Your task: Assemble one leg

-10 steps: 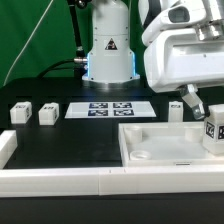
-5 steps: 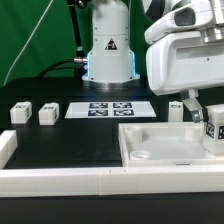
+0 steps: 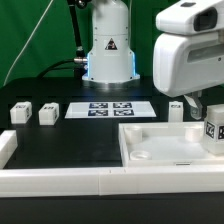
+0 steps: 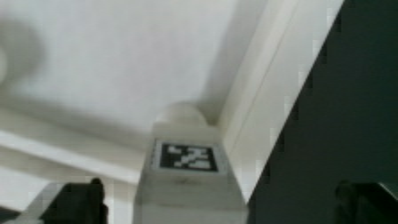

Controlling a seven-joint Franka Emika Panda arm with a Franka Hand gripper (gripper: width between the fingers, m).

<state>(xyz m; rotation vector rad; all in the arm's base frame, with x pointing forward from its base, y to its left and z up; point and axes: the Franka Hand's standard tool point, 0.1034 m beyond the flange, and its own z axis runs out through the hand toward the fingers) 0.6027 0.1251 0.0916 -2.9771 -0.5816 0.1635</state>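
A leg (image 3: pixel 213 133), a small white post with a black-and-white tag, stands upright in the near right corner of the large white tray (image 3: pixel 160 150). My gripper (image 3: pixel 199 108) hangs just above it, mostly hidden by the arm's white body. In the wrist view the same leg (image 4: pixel 185 165) rises between my two dark fingertips (image 4: pixel 75 203), which stand wide apart and clear of it; the gripper (image 4: pixel 221 206) is open. Another leg (image 3: pixel 176 108) stands behind the tray. Two more legs (image 3: pixel 21 112) (image 3: pixel 47 114) stand at the exterior view's left.
The marker board (image 3: pixel 110 109) lies flat in the middle, in front of the robot base (image 3: pixel 108 55). A low white wall (image 3: pixel 90 181) runs along the front edge, with a raised end (image 3: pixel 7 147) at the exterior view's left.
The arm's white body has turned almost in place. The leg in the tray and the other legs have not moved.
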